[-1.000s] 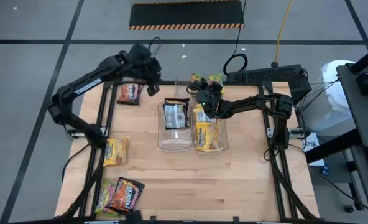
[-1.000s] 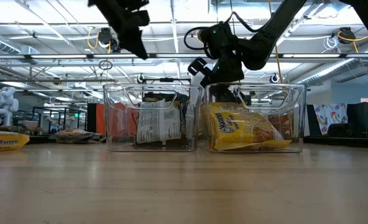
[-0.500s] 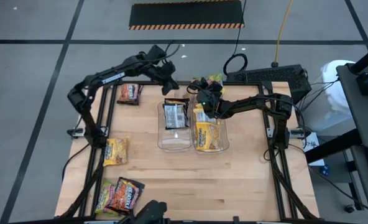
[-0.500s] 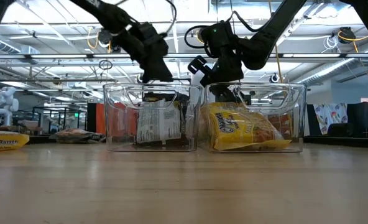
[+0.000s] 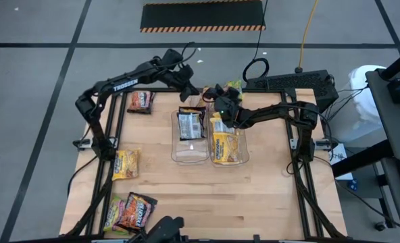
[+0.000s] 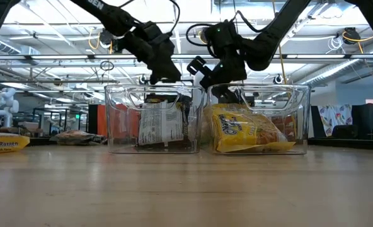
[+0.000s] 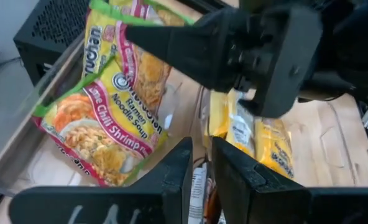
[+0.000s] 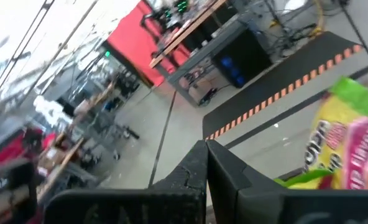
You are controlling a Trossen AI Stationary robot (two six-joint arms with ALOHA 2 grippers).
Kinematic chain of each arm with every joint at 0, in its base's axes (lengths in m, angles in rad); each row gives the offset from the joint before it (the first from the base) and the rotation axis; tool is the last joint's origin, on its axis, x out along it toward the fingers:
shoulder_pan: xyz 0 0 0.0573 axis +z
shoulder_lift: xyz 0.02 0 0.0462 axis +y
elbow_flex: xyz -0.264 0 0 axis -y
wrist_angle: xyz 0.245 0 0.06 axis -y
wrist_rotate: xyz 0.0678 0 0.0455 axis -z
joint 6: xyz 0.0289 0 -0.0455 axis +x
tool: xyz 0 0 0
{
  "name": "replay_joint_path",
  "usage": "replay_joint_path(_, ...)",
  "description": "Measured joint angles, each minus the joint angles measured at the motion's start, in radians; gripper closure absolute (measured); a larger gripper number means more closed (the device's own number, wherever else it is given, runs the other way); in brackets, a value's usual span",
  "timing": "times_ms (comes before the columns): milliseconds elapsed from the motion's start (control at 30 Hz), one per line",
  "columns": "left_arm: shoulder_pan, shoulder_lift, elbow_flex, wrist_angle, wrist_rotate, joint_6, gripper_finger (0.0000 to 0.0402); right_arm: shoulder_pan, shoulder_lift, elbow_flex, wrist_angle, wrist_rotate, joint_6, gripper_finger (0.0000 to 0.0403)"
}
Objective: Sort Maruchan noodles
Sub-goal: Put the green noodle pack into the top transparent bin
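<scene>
A pink-green Maruchan packet (image 7: 109, 106) lies beyond the far ends of two clear bins, near the table's far edge (image 5: 234, 86). My right gripper (image 5: 213, 94) hovers shut above the right bin's far end, its fingers reaching over that packet. My left gripper (image 7: 201, 144) stands just left of it, above the far end of the left bin (image 5: 190, 152), open by a narrow gap with nothing in it. The left bin holds a dark packet (image 5: 190, 123). The right bin (image 5: 228, 158) holds yellow packets (image 5: 226, 145). My right gripper's shut fingers (image 7: 171, 43) lie across the upper end of the pink-green packet as seen in the left wrist view. I cannot tell whether they touch it. In its own wrist view the packet (image 8: 349, 137) sits beside the fingertips, not between them.
Loose packets lie on the table's left side: a brown one (image 5: 140, 101) at the far left, a yellow one (image 5: 126, 163) at mid left, and a few (image 5: 129, 210) at the near left corner. A black box (image 5: 291, 82) and cables sit at the far right. Bare wood (image 5: 240, 202) lies in front of the bins.
My left gripper has swung toward the table's right and come down, from high beside the brown packet to just above the left bin's far rim, close to my right gripper. It has also tipped and rolled on the way. A pink-green packet beyond the bins has shifted to the left; the other packets lie as before.
</scene>
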Motion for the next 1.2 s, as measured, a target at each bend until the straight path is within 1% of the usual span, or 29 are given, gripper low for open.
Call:
replay_joint_path(100, 0.01, -0.016, 0.0, 0.001, 0.0, 0.011, 0.0337, -0.002, -0.024, 0.0, 0.005, -0.051, -0.106, 0.0403)
replay_joint_path(233, 0.015, -0.015, 0.0, -0.014, -0.003, 0.041, 0.0337, -0.002, -0.094, 0.0, 0.001, -0.117, -0.343, 0.0403)
replay_joint_path(333, 0.012, -0.015, 0.0, 0.001, -0.004, 0.069, 0.0337, 0.011, -0.185, 0.0, 0.003, -0.145, -0.561, 0.0403)
replay_joint_path(433, 0.006, -0.015, 0.0, 0.041, -0.017, 0.053, 0.0337, 0.032, -0.293, 0.0, -0.012, -0.147, -0.757, 0.0403)
replay_joint_path(567, -0.007, -0.015, 0.0, 0.088, -0.101, 0.021, 0.0337, 0.07, -0.449, 0.0, -0.062, -0.147, -0.938, 0.0403)
replay_joint_path(667, -0.018, -0.015, 0.0, 0.143, -0.143, 0.031, 0.0337, 0.101, -0.559, 0.0, -0.145, -0.147, -0.998, 0.0403)
replay_joint_path(800, -0.035, -0.015, 0.0, 0.243, -0.167, -0.004, 0.0337, 0.138, -0.684, 0.0, -0.295, -0.147, -1.017, 0.0403)
replay_joint_path(933, -0.059, -0.009, 0.0, 0.295, -0.183, -0.071, 0.0337, 0.168, -0.776, 0.0, -0.413, -0.146, -1.017, 0.0403)
replay_joint_path(1000, -0.075, 0.004, 0.01, 0.288, -0.191, -0.087, 0.0337, 0.178, -0.808, 0.0, -0.452, -0.147, -1.017, 0.0403)
replay_joint_path(1100, -0.104, 0.04, 0.059, 0.276, -0.212, -0.12, 0.0337, 0.187, -0.839, 0.0, -0.498, -0.147, -1.018, 0.0403)
replay_joint_path(1200, -0.129, 0.1, 0.157, 0.225, -0.236, -0.128, 0.0337, 0.192, -0.859, 0.0, -0.533, -0.147, -1.021, 0.0403)
